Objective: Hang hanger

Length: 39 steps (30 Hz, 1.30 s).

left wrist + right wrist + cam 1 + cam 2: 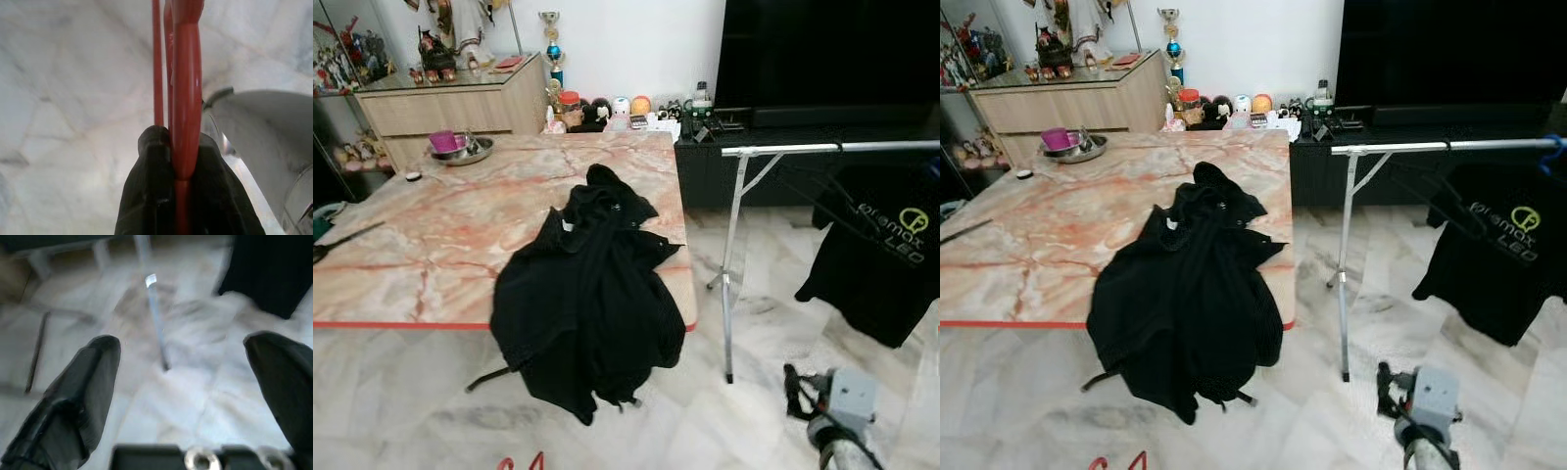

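Left gripper [183,161]: my fingers are pinched on the red hanger [186,93], low at 7 o'clock above the pale marble floor [401,401].
Table [440,245]: pink marble top at 10 o'clock, with a black garment [587,294] draped over its near edge.
Rack [822,149]: silver rail at 2 o'clock, a black T-shirt [876,255] hanging from it.
Right gripper [186,377]: my fingers are spread wide, low at 5 o'clock over the floor.
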Available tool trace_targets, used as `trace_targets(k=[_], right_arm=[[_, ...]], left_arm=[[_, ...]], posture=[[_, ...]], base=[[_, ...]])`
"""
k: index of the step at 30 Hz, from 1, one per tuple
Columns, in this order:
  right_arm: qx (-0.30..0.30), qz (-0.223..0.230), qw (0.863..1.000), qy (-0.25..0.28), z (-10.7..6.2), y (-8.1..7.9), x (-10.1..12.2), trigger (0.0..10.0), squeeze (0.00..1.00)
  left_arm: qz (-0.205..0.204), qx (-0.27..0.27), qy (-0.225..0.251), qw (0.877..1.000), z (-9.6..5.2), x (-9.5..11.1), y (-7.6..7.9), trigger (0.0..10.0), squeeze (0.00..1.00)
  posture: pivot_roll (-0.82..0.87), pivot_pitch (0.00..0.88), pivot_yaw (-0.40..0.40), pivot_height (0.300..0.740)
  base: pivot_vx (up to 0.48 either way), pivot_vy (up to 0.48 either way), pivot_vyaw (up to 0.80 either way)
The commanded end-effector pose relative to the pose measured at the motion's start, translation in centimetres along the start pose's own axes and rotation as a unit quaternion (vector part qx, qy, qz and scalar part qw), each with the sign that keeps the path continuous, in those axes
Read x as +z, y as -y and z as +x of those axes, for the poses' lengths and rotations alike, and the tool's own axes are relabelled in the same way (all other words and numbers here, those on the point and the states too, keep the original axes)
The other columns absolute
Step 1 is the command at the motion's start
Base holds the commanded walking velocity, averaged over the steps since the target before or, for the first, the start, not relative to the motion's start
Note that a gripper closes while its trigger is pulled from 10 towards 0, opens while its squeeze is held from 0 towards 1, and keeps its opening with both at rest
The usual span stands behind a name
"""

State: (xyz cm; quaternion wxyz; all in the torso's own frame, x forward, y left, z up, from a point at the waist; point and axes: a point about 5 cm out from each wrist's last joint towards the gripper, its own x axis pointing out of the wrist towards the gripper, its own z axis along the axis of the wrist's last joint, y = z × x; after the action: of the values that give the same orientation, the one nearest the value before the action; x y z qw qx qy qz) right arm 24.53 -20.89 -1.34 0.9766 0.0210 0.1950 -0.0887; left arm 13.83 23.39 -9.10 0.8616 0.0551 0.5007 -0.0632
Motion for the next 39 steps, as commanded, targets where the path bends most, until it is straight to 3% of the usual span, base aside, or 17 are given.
trace_targets(k=[1, 4, 6, 7, 9, 11, 15, 20, 23, 26, 30, 39], right_arm=[[0.006, -0.013, 0.999, -0.044, -0.5, 0.2, -2.0, 10.0, 0.00], [0.028, -0.033, 0.992, -0.120, -1.3, -0.3, -4.9, 10.0, 0.00], [0.030, -0.038, 0.990, -0.135, -1.6, -0.4, -5.4, 10.0, 0.00], [0.045, -0.052, 0.981, -0.183, -2.5, -0.7, -7.2, 10.0, 0.00], [0.060, -0.075, 0.971, -0.219, -3.4, -0.9, -8.5, 10.0, 0.00], [0.037, -0.078, 0.961, -0.264, -4.6, -0.4, -10.2, 10.0, 0.00], [0.018, -0.030, 0.966, -0.256, -4.6, -0.9, -10.1, 10.0, 0.00], [0.039, -0.027, 0.963, -0.265, -4.9, -2.0, -10.5, 10.0, 0.00], [0.044, -0.037, 0.961, -0.271, -5.1, -1.8, -10.7, 10.0, 0.00], [-0.010, 0.010, 0.963, -0.269, -5.0, -0.4, -10.6, 10.0, 0.00], [-0.020, 0.000, 0.963, -0.268, -4.9, 1.3, -10.4, 10.0, 0.00], [-0.026, 0.019, 0.963, -0.267, -4.9, 0.0, -10.5, 10.0, 0.00]], left_arm=[[0.003, 0.001, 0.005, 1.000, 0.0, 0.4, -0.1, 10.0, 0.00], [0.002, 0.000, 0.006, 1.000, 0.1, 0.5, 0.0, 10.0, 0.00], [0.002, 0.000, 0.006, 1.000, 0.1, 0.5, 0.0, 10.0, 0.00], [-0.001, 0.001, 0.007, 1.000, 0.1, 0.6, 0.0, 10.0, 0.00], [-0.003, 0.001, 0.008, 1.000, 0.1, 0.6, 0.1, 10.0, 0.00], [-0.003, 0.002, 0.010, 1.000, 0.2, 0.6, 0.1, 10.0, 0.00], [-0.005, 0.003, 0.010, 1.000, 0.2, 0.6, 0.1, 10.0, 0.00], [-0.002, -0.002, 0.005, 1.000, 0.2, 0.6, 0.3, 10.0, 0.00], [-0.003, -0.003, 0.007, 1.000, 0.2, 0.6, 0.4, 10.0, 0.00], [-0.005, -0.002, 0.008, 1.000, 0.3, 0.7, 0.4, 10.0, 0.00], [-0.002, -0.003, 0.006, 1.000, 0.3, 0.7, 0.4, 10.0, 0.00], [-0.008, -0.007, 0.008, 1.000, 0.5, 0.9, 1.1, 10.0, 0.00]], posture=[[0.03, 0.000, 0.054, 0.740], [0.03, 0.001, 0.055, 0.740], [0.03, 0.001, 0.055, 0.740], [0.03, 0.003, 0.056, 0.740], [0.05, 0.000, 0.052, 0.740], [0.06, 0.000, 0.049, 0.740], [0.06, 0.010, 0.051, 0.740], [0.04, 0.014, 0.055, 0.740], [0.05, 0.014, 0.051, 0.740], [0.05, 0.016, 0.051, 0.740], [0.03, 0.019, 0.053, 0.740], [0.03, 0.017, 0.048, 0.740]], base=[[0.000, -0.375, 0.00], [0.000, -0.375, 0.00], [0.000, -0.379, 0.00], [0.000, -0.382, 0.00], [0.000, -0.379, 0.00], [0.000, -0.377, 0.00], [0.000, -0.377, 0.00], [0.000, -0.381, 0.00], [0.000, -0.380, 0.00], [0.000, -0.379, 0.00], [0.000, -0.379, 0.00], [0.000, -0.378, 0.00]])
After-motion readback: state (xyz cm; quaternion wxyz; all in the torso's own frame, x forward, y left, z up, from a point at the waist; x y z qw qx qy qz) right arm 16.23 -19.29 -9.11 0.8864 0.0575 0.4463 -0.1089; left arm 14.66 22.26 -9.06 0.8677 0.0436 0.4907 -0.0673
